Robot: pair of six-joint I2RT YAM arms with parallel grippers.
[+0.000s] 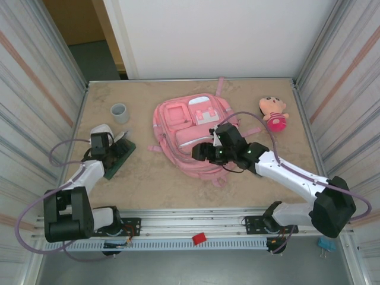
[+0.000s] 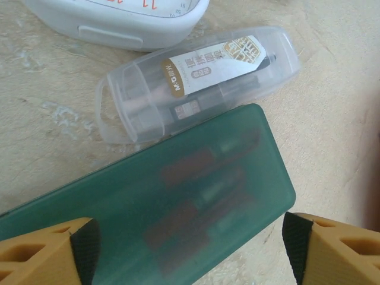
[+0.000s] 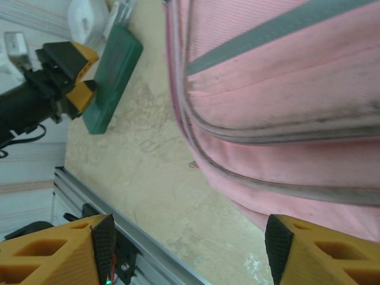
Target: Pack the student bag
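On the near rail, between the arm bases: a small red block.

Just beyond, at the left of the tabletop: left tool released, jaws spread wide over the far half of a translucent green pencil case, flat and slanted.

Against the far long edge of that case: a clear plastic pen box with a gold-and-white label. Beyond the box: a white rounded device with red numerals, cut off by the frame.

At mid tabletop: right tool released, nothing between the fingers, hovering over the near left edge of the student bag. Flat at the centre of the tabletop, front pockets up, one strap reaching toward the far wall.

Far left of the bag, well apart: a grey cup, upright. Far right, near the bag: a plush doll, face up.
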